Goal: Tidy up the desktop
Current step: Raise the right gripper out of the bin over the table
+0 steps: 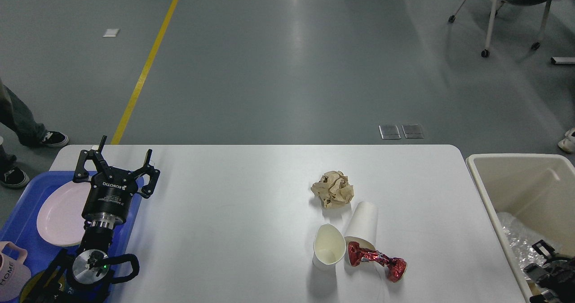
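Left tool (116, 165) released above blue tray (18, 224); right tool (546, 267) state indeterminate, over bin (489, 190). Counter (233, 226) holds crumpled paper (333, 189).

The left gripper (117, 162) points up and away with its fingers spread apart, while the right gripper (546, 262) (dark, at the frame's lower corner) is unreadable.

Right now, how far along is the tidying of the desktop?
Done: a pink plate lies in the blue tray and crinkled foil in the beige bin. In hand: nothing; the left gripper is open. Left on the desktop: paper ball, two paper cups, red wrapper.
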